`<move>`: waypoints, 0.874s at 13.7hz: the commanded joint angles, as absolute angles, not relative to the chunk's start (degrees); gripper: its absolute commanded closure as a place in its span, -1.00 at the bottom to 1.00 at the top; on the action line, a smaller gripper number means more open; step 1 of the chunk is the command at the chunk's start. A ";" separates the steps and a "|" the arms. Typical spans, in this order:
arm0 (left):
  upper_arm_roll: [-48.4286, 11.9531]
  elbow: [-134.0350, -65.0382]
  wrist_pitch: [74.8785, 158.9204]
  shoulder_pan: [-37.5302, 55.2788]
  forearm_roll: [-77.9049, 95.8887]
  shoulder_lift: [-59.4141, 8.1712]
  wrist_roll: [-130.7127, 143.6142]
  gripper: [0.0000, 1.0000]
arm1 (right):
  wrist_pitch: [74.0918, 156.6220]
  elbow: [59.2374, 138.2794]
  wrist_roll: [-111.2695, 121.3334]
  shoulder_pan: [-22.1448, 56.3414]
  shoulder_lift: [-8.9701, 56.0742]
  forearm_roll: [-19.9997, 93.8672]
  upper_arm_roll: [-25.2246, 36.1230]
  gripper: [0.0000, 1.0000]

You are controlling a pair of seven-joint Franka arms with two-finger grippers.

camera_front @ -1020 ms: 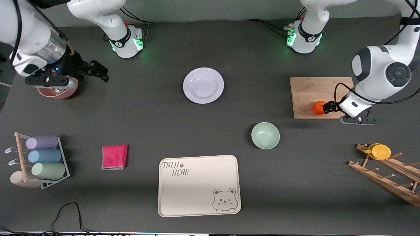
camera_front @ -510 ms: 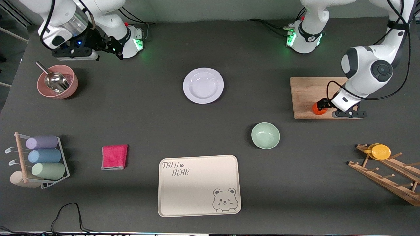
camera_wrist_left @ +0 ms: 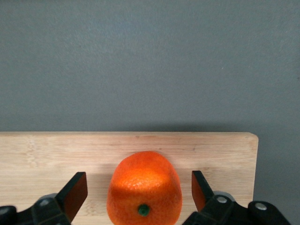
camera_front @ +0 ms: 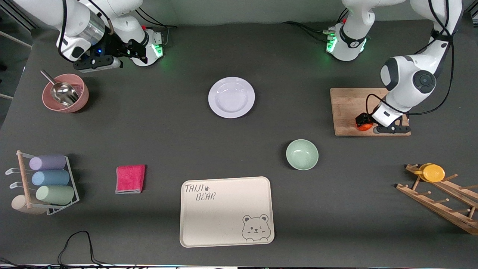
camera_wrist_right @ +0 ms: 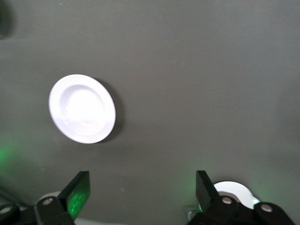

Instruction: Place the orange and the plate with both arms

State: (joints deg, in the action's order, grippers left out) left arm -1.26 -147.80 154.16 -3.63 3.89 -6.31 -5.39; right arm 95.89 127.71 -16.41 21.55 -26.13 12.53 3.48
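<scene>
Two robot arms at a dark table, one straddling an orange.

At right of the frame, the left gripper stands spread, released, around the small round orange on the wooden cutting board. At upper left, the right gripper hangs open; the glossy white plate lies upper centre.

The cream tray reads "TAIJI BEAR" (with a paw print), above a drawn bear face.
</scene>
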 commanded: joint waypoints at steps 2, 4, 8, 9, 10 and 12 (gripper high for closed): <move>-1.67 -148.54 155.48 -3.43 7.11 -6.94 -4.75 -0.97 | 100.01 132.52 -9.42 21.62 -26.19 18.27 4.65 -1.00; -1.67 -148.54 155.48 -3.43 7.12 -7.21 -4.75 -0.82 | 103.08 135.77 -3.90 21.62 -26.10 21.25 6.23 -1.00; -1.67 -148.45 155.04 -3.52 7.12 -7.38 -5.36 0.35 | 110.11 143.16 5.51 21.62 -25.76 29.33 7.20 -1.00; -1.67 -148.36 154.87 -3.60 7.12 -7.38 -5.71 0.55 | 111.26 144.91 8.67 21.62 -25.23 32.14 8.16 -1.00; -1.67 -148.27 154.78 -3.60 7.12 -7.30 -5.71 0.75 | 112.75 146.58 11.31 21.62 -24.96 34.87 8.52 -1.00; -1.67 -147.75 153.29 -3.52 7.12 -6.68 -5.80 1.00 | 115.48 148.70 16.06 21.53 -23.13 38.04 9.05 -1.00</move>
State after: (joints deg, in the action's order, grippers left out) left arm -1.41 -147.91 154.53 -3.63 6.29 -7.46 -5.36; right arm 112.83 146.69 10.74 21.51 -24.44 34.08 8.25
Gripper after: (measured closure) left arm 0.326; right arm 0.000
